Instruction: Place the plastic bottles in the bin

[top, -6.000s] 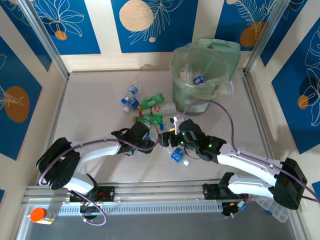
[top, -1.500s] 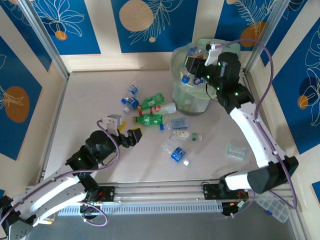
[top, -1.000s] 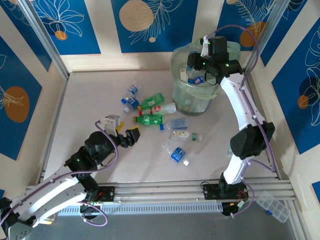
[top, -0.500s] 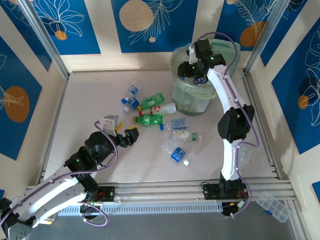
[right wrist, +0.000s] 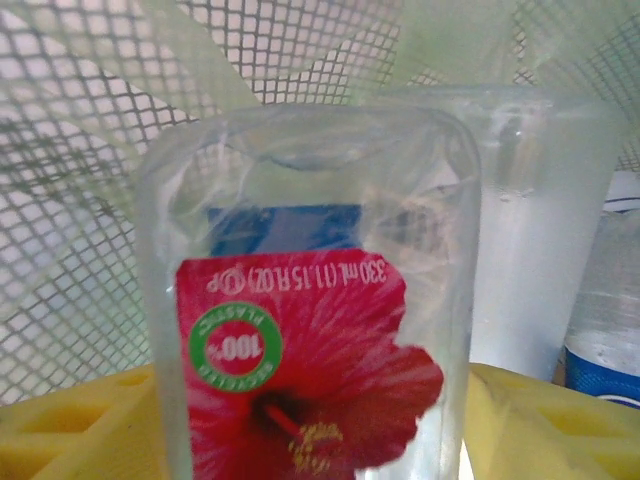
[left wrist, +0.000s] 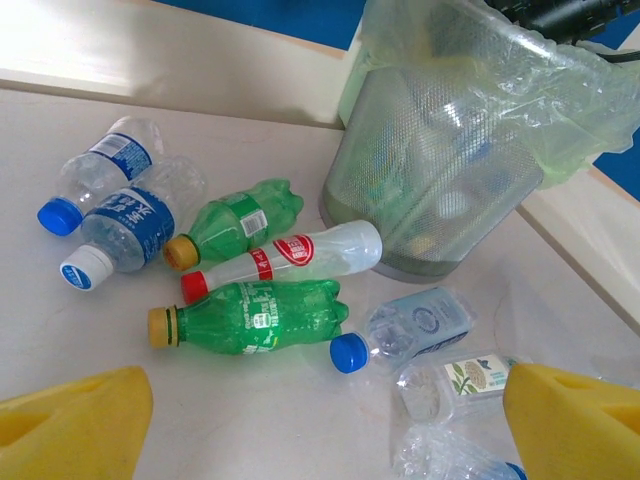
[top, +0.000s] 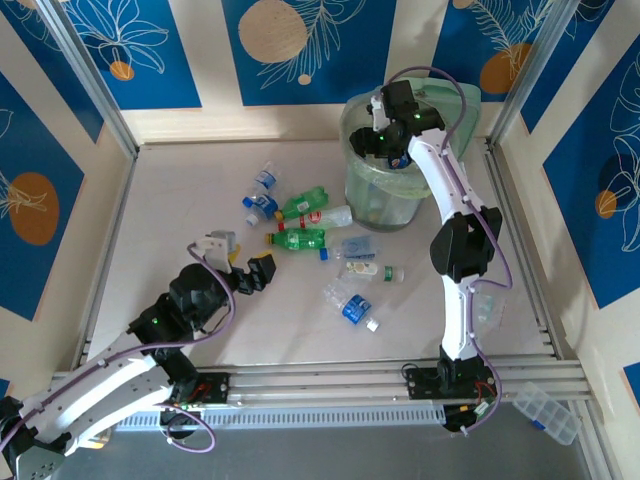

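Note:
Several crushed plastic bottles lie mid-table: two green ones (top: 300,240) (left wrist: 250,315), a white one with a red cap (left wrist: 285,255), and clear ones with blue caps (left wrist: 105,205) (top: 350,308). My left gripper (top: 250,272) hovers open near them, its yellow fingers (left wrist: 70,425) wide apart with nothing between. The pale-green bin (top: 395,195) (left wrist: 440,180), lined with a clear bag, stands at the back. My right gripper (top: 387,142) reaches into its mouth, opening to let go of a clear bottle with a red flower label (right wrist: 300,300); mesh wall (right wrist: 90,200) shows behind it.
A flat pale-green lid (top: 455,100) leans behind the bin. A crushed clear piece (top: 480,305) lies at the right by the right arm. Metal rails (top: 320,380) run along the near edge. More bottles rest inside the bin (right wrist: 605,330).
My right arm has moved back from the pile to the bin and brought the bottle inside. The left arm, drawn back from the pile earlier, has stayed put for the last second.

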